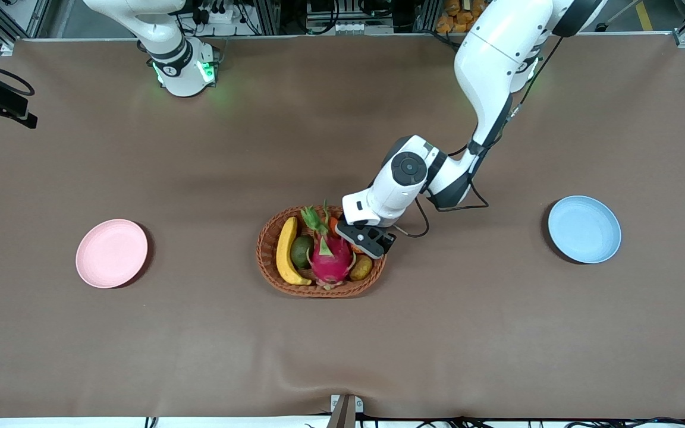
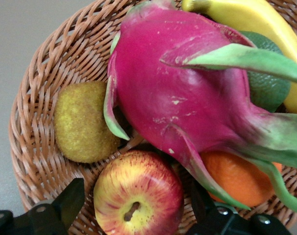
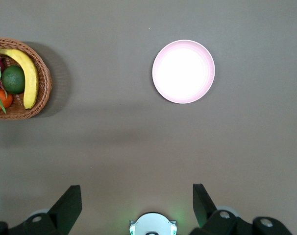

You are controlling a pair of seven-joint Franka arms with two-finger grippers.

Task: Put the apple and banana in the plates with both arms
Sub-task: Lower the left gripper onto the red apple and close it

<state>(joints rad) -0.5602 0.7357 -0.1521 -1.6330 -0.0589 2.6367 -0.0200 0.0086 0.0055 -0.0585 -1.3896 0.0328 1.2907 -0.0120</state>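
Two black fingers (image 2: 70, 200) of your left gripper (image 2: 137, 208) are sitting wide apart with the apple (image 2: 138, 193) between them, neither one clearly touching it yet. The apple is lying in the wicker basket (image 2: 40, 161), wedged against the dragon fruit (image 2: 183, 93), with the kiwi (image 2: 85, 122) just outside one finger and the orange fruit (image 2: 236, 178) just outside the other. To grip well, you are probably best closing slowly and squarely across the apple's widest part, keeping the fingertips clear of the dragon fruit's green leaf tips and of the basket wall.

Your right gripper (image 3: 137, 205) is waiting high over bare table, jaws wide and empty, with the pink plate (image 3: 184, 71) ahead of its fingers. The banana (image 3: 26, 73) is lying along the basket's rim.

Only the left wrist view is showing the apple; in the front view the gripper is hiding it. Only the front view is showing the blue plate (image 1: 584, 229).
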